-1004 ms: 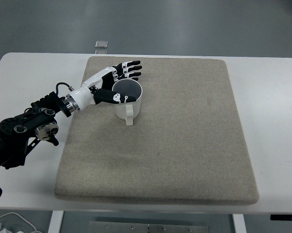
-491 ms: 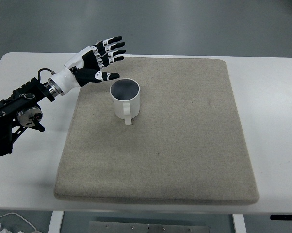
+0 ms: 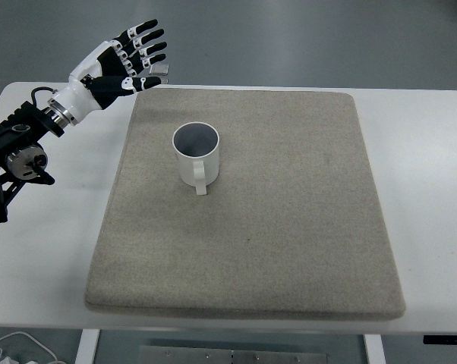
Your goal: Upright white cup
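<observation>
The white cup (image 3: 196,155) stands upright on the gray mat (image 3: 289,227), in the mat's far left part, with its open top facing up and its handle pointing toward the near edge of the tabletop (image 3: 426,152). The left hand (image 3: 121,62) is up above the far left corner of the mat, well apart from the cup, off to the cup's left and farther back. Its fingers (image 3: 145,44) are spread wide and hold nothing, and a small flat thing (image 3: 159,70) shows beyond the tabletop's far edge, just beside them.
</observation>
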